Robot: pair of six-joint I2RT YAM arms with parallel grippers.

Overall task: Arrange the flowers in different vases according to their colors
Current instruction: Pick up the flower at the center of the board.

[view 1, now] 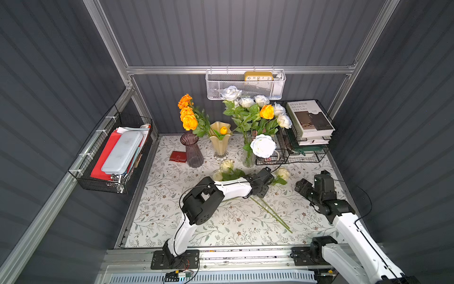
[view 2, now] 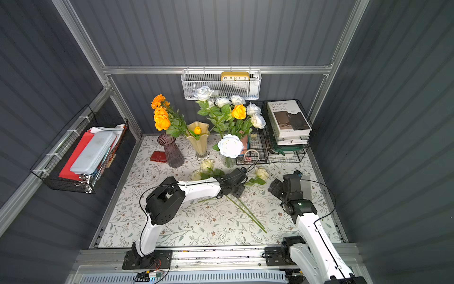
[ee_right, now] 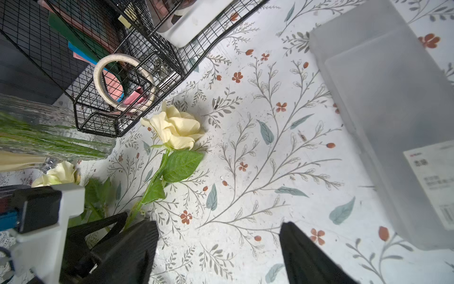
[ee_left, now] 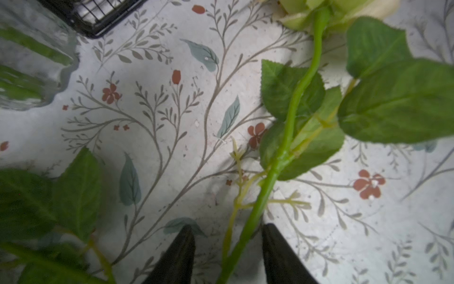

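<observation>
Lying flat on table (view 1: 172,221), on the near side of cream-yellow vase (view 1: 219,145): three cream-yellow roses (view 1: 226,165), cut ends nearest, green stems fanned, blooms toward that vase.

Left tool (ee_left: 227,228), near side and slightly right of cream-yellow vase: lowered over the stem of rightmost rose (ee_right: 175,130), fingers (ee_left: 181,250) parted, one on each side of that stem, a gap showing beside one of them, so not clamped.

Right tool (ee_right: 218,226), same depth, further right of cream-yellow vase: fingers spread wide over bare cloth, well apart from the roses.

Smoky-purple vase (view 1: 194,152), just left of cream-yellow vase: ribbed glass, upright. Red wallet (view 1: 178,156) touching or just beside its far-left side.

Cream-yellow vase itself: upright, wavy rim, holding orange roses (view 1: 189,121), marigolds (view 1: 184,100) and one small yellow bud (view 1: 223,130).

Clear glass vase (view 1: 248,157), just right of cream-yellow vase: upright, holding white roses (view 1: 262,146) plus one orange rose (view 1: 267,112).

Black wire rack (view 1: 304,157) with books (view 1: 309,118), further right.

White mesh basket (view 1: 245,88) with clock (view 1: 258,76), behind and above cream-yellow vase, hung on wall rail.
</observation>
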